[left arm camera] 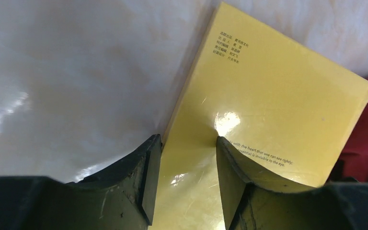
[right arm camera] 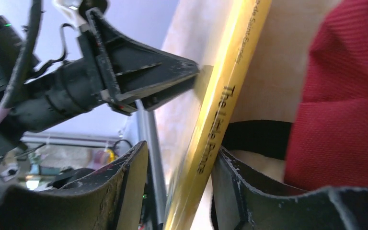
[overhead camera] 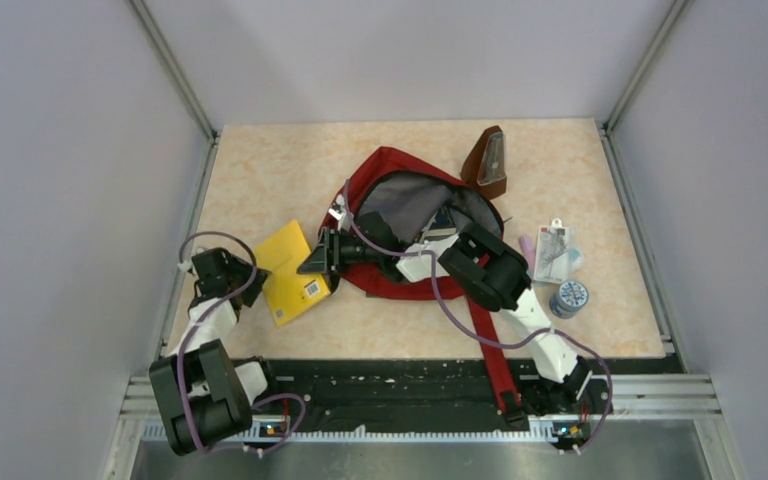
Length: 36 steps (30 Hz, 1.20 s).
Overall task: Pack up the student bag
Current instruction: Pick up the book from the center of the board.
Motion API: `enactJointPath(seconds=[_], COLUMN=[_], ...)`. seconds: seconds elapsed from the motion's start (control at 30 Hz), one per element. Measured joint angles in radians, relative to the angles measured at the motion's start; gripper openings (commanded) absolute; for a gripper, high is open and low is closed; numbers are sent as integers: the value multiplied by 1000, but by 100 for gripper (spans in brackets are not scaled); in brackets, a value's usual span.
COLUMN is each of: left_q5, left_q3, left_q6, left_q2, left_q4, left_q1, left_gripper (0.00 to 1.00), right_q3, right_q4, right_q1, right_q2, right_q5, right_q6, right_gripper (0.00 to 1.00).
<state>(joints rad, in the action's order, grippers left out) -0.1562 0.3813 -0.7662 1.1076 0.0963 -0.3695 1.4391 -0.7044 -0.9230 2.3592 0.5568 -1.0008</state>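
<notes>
Yellow book [overhead camera: 290, 270] just left of the bag [overhead camera: 392, 157]
your left hand [left arm camera: 187, 140] closed on its outer edge; your right hand [right arm camera: 181, 147] released, spine loose between its fingers [right arm camera: 124, 187]

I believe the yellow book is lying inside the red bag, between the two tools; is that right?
Not quite: the yellow book lies on the table beside the red bag, between the left tool and right tool; the top external view shows it.
</notes>
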Motion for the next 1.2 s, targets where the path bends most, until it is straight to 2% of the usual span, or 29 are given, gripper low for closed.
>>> enactJointPath(seconds=[0.13, 0.23, 0.4, 0.47, 0.57, 0.63, 0.67, 0.83, 0.93, 1.07, 1.2], left_q5=[-83, -105, -109, -111, -133, -148, -151, -142, -138, -131, -111], left_q3=[0, 0, 0, 0, 4, 17, 32, 146, 257, 379, 470], left_q6=[-15, -13, 8, 14, 29, 42, 49, 110, 171, 234, 272], left_q2=[-13, -32, -58, -79, -136, -192, -236, -393, -418, -362, -227], left_q4=[7, 33, 85, 95, 122, 149, 168, 227, 264, 313, 346], left_q1=[5, 6, 9, 9, 13, 18, 21, 23, 30, 88, 242], left_gripper=[50, 49, 52, 60, 80, 89, 91, 93, 93, 93, 91], right_q3=[-13, -10, 23, 30, 30, 26, 19, -52, -92, -131, -237], right_q4=[-97, -80, 89, 158, 239, 309, 342, 447, 501, 576, 647], right_q1=[0, -1, -1, 0, -5, -11, -15, -18, -18, -12, 25], right_q2=[0, 0, 0, -9, -55, -108, -142, -320, -442, -594, -778], right_q5=[49, 54, 20, 5, -13, -37, -51, -90, -113, -171, -226], right_q6=[-44, -28, 45, 53, 95, 150, 186, 281, 328, 383, 420], right_gripper=[42, 36, 10, 1, 0, 0, 0, 0, 0, 0, 0])
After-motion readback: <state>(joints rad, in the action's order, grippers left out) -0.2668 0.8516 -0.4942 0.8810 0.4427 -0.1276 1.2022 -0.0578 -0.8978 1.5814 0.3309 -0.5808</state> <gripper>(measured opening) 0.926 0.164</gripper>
